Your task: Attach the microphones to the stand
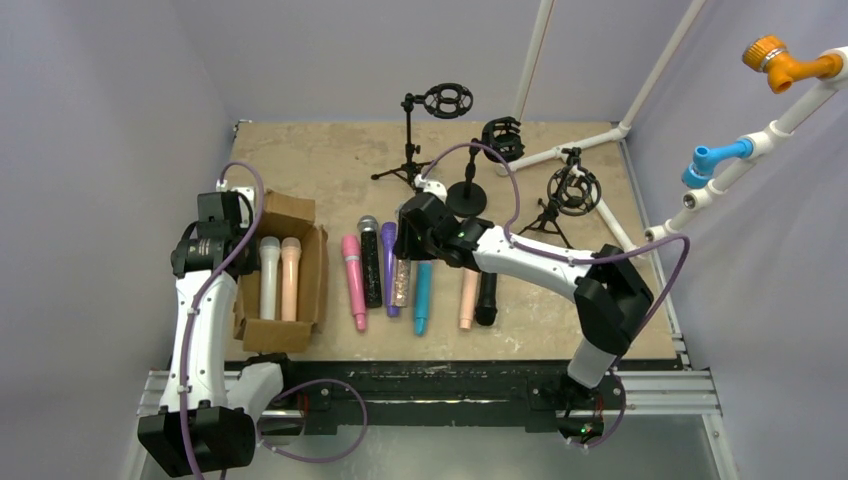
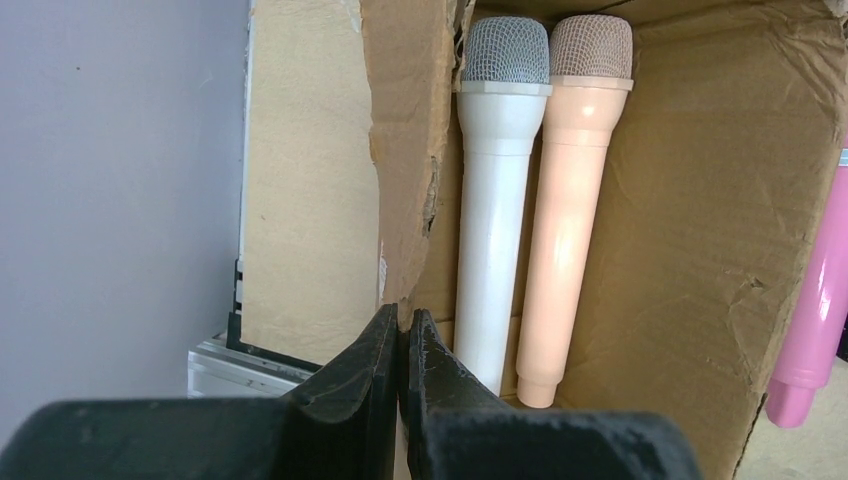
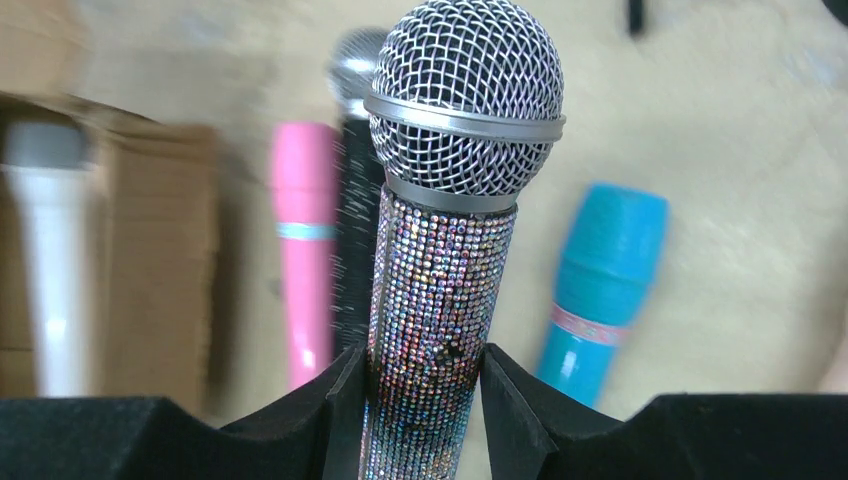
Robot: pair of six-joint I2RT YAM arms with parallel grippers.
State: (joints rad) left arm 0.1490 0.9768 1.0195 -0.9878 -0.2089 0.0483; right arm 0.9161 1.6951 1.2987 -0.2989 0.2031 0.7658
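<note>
A: Item one, the held piece?
B: Silver glitter microphone point(image 3: 440, 300), rhinestone body, bare mesh head. Clamped at mid-body between the fingers of the right gripper point(image 3: 425, 388), head pointing away past the fingertips. Lifted, not resting on the bench point(image 1: 300, 160).

A: Neighbours of that gripper?
B: To its left, a pink microphone point(image 3: 305, 250) and a dark speckled microphone point(image 3: 350, 200), side by side, flat on the bench. Purple microphone point(image 1: 389, 268) between those and the gripper. To its right, a teal microphone point(image 3: 605, 280), flat, apart from the held one. Farther right, a peach microphone point(image 1: 468, 298) and a black microphone point(image 1: 486, 298), close alongside each other.

A: Stands?
B: Round-base stand point(image 1: 466, 195) just beyond the right gripper. Left tripod stand point(image 1: 408, 150) beyond it and to the left, right tripod stand point(image 1: 560, 205) off to the right. Ring mounts on top of all three.

A: Other gripper?
B: Left gripper point(image 2: 402, 345), closed tight, fingers pinching the torn wall of a cardboard box point(image 2: 410, 130). Inside the box, right of the fingertips, a white microphone point(image 2: 495, 220) and a second peach microphone point(image 2: 570, 220), touching, heads away from the gripper.
</note>
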